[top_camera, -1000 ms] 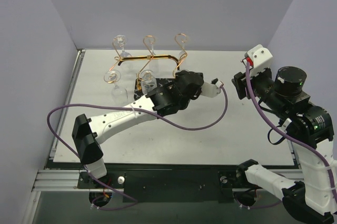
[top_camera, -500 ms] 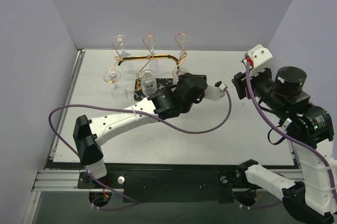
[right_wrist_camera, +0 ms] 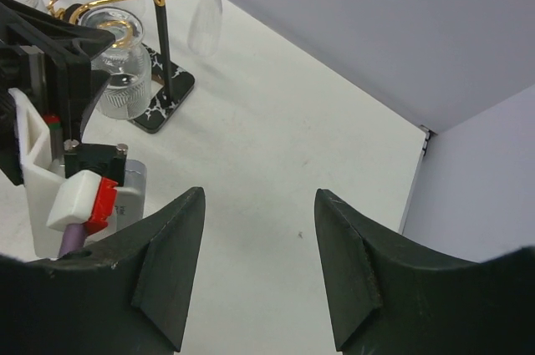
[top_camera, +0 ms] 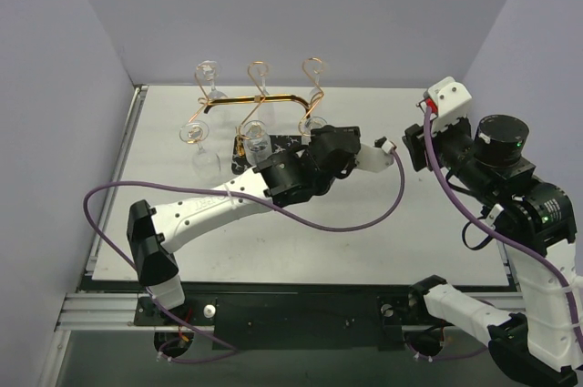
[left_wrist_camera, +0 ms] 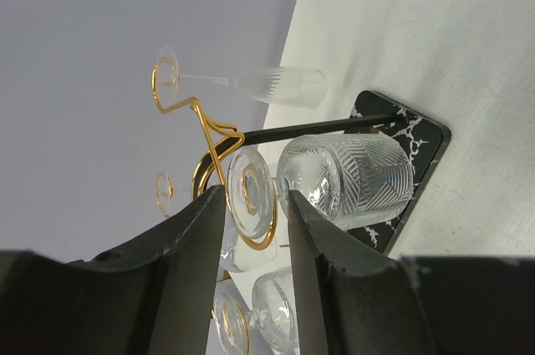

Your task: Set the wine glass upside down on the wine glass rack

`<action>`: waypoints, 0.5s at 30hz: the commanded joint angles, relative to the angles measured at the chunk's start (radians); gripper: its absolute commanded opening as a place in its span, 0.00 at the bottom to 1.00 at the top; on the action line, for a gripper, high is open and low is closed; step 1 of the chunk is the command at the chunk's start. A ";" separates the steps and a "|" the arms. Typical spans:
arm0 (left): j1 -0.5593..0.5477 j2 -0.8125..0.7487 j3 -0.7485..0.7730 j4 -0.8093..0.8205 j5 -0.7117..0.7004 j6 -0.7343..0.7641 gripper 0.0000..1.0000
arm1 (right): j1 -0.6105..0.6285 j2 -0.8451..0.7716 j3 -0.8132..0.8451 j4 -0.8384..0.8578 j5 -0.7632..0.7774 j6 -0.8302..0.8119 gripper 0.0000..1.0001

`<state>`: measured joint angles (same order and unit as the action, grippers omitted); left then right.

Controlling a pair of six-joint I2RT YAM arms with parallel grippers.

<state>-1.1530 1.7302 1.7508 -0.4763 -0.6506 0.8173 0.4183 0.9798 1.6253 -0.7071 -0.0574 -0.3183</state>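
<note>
Glass, thin and ribbed: the wine glass (left_wrist_camera: 347, 175) hanging in the wine glass rack (left_wrist_camera: 415, 139) looks light, slick and brittle, best held at the stem. The left tool (left_wrist_camera: 253, 203) is spread around its foot; the right tool (right_wrist_camera: 259, 196) is spread and empty.

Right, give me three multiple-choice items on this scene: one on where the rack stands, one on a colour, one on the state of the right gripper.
1. Where on the table does the rack stand?
A) at the near edge
B) at the far side
C) at the right edge

2. What colour is the rack's base?
A) plain white
B) red
C) black with white veins

3. How is the right gripper?
A) open, with nothing between its fingers
B) shut on a glass
C) shut on a cable

Answers:
1 B: the top view shows it by the table's back edge.
2 C: the left wrist view shows a dark slab with pale veining.
3 A: its own camera shows the fingers apart, with only bare table between them.
</note>
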 commanded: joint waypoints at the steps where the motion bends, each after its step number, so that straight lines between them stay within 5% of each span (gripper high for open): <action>1: -0.004 -0.049 0.079 -0.034 0.058 -0.081 0.47 | -0.007 -0.001 -0.013 0.037 0.054 -0.002 0.51; 9: 0.053 -0.123 0.148 -0.153 0.213 -0.240 0.57 | -0.009 0.006 -0.018 0.041 0.168 0.004 0.55; 15: 0.235 -0.172 0.217 -0.232 0.374 -0.390 0.60 | -0.016 0.005 -0.015 0.043 0.197 0.012 0.63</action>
<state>-1.0374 1.6375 1.8946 -0.6529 -0.4160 0.5751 0.4114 0.9806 1.6070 -0.7017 0.0872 -0.3168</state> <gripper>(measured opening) 0.592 0.609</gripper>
